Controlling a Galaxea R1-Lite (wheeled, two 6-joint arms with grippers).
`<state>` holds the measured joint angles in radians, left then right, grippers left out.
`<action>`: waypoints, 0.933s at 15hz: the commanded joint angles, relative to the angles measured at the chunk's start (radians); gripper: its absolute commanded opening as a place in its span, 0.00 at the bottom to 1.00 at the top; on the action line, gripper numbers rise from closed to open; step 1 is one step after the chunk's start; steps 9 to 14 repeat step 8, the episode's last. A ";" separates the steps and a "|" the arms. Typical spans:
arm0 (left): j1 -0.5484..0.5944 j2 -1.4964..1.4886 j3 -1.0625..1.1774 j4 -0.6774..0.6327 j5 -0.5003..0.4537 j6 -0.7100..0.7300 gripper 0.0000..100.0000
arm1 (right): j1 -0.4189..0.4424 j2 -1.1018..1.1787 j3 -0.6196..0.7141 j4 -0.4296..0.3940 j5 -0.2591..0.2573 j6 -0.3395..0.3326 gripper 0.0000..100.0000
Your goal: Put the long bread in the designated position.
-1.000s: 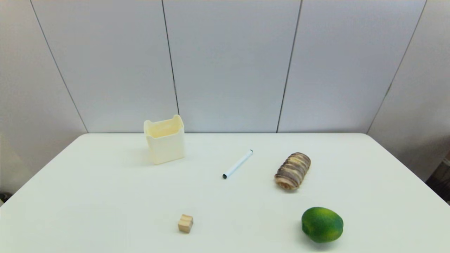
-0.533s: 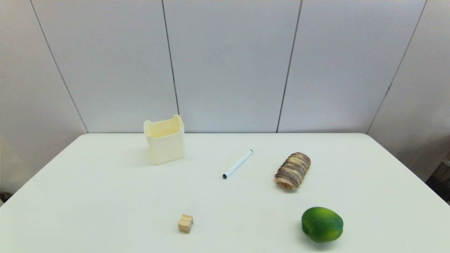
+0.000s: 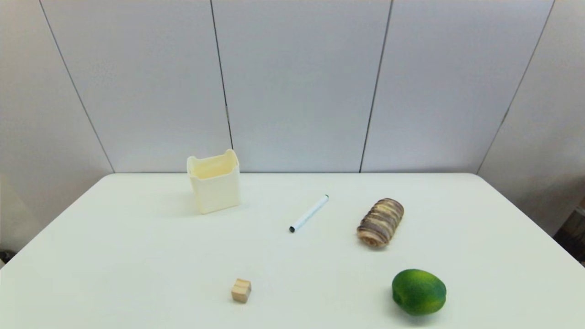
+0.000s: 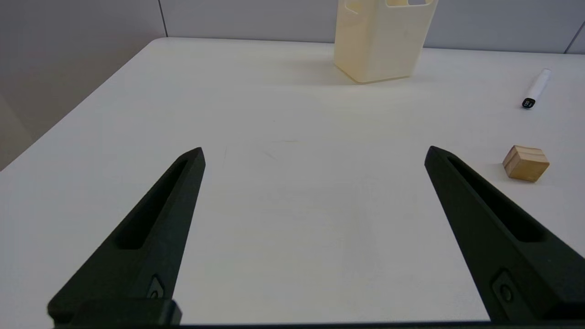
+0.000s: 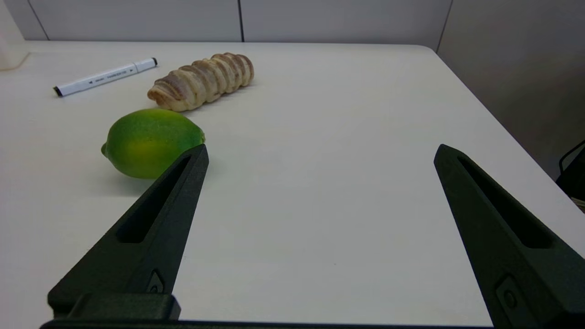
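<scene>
Long bread (image 3: 380, 222) lies flat on the white table (image 3: 137, 256), its long axis slanting from near-left to far-right, ahead and left of the right gripper (image 5: 320, 153), beyond the green lime (image 3: 418, 292); that gripper's fingers are spread wide and hold nothing. Neither gripper shows in the head view; only the wrist views do; the left gripper (image 4: 314, 151), equally agape and bare, faces the cream cup (image 4: 383, 39), with the wooden cube (image 4: 525, 162) and white pen (image 4: 535, 87) off to its right.
</scene>
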<state>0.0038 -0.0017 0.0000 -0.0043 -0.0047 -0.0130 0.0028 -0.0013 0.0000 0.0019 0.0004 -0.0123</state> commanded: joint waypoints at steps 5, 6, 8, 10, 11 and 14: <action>-0.001 0.002 0.002 0.000 0.000 -0.001 1.00 | 0.000 0.001 0.000 0.000 0.001 0.003 1.00; 0.001 0.002 0.002 0.000 0.000 -0.001 1.00 | 0.000 0.001 0.000 0.000 0.001 0.003 1.00; -0.001 0.002 0.002 0.000 0.000 -0.001 1.00 | 0.000 0.001 0.000 0.000 0.001 0.003 1.00; -0.001 0.002 0.002 0.000 0.000 -0.001 1.00 | 0.000 0.001 0.000 0.000 0.001 0.003 1.00; -0.001 0.002 0.002 0.000 0.000 -0.001 1.00 | 0.000 0.001 0.000 0.000 0.001 0.003 1.00; -0.001 0.002 0.002 0.000 0.000 -0.001 1.00 | 0.000 0.001 0.000 0.000 0.001 0.003 1.00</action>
